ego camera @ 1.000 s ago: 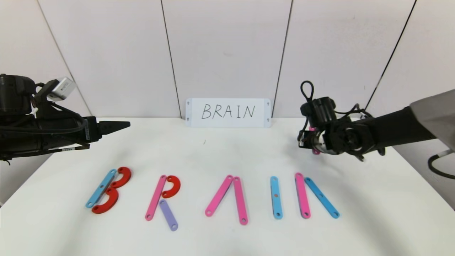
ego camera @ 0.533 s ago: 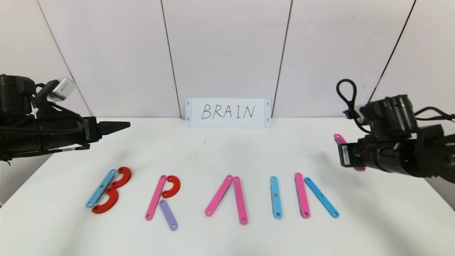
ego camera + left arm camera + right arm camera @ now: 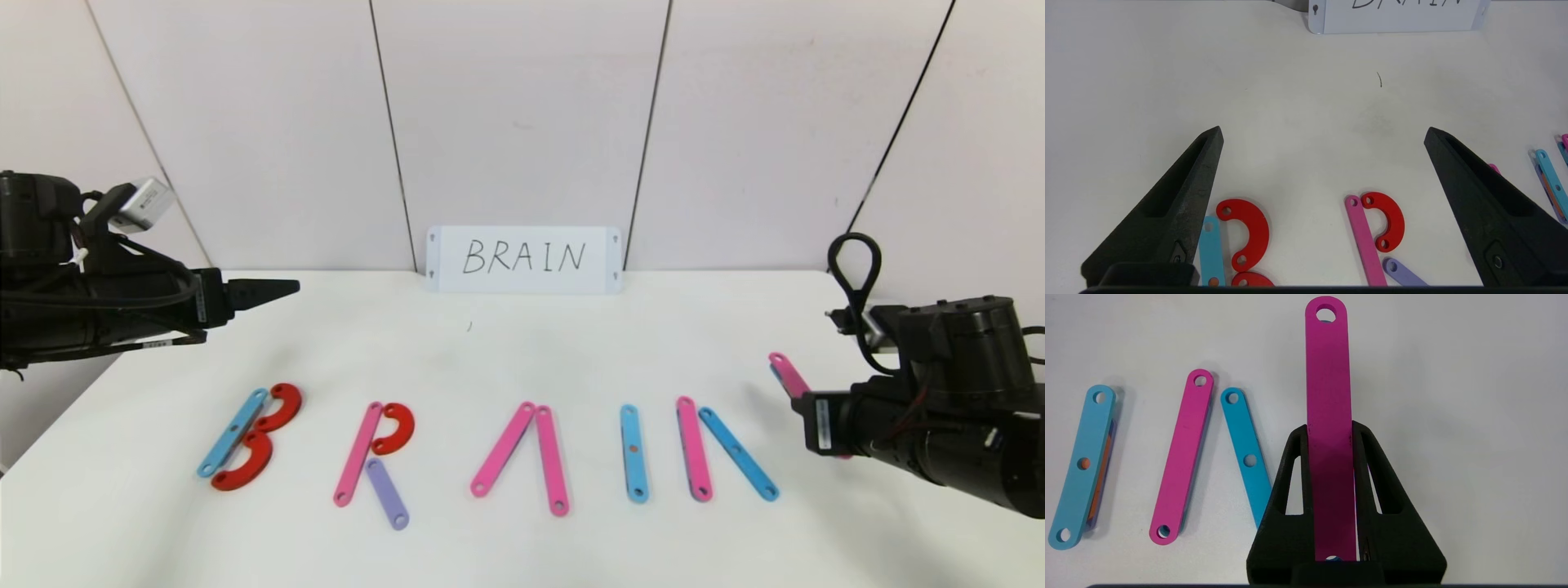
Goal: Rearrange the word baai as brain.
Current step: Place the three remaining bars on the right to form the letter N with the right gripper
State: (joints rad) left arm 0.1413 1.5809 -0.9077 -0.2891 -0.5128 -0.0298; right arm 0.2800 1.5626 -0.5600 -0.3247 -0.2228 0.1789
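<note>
left claw spread wide | above table | red curves below

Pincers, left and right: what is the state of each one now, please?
Left pincer: open, holding nothing.
Right pincer: shut on a flat pink plastic strip with holes.
</note>
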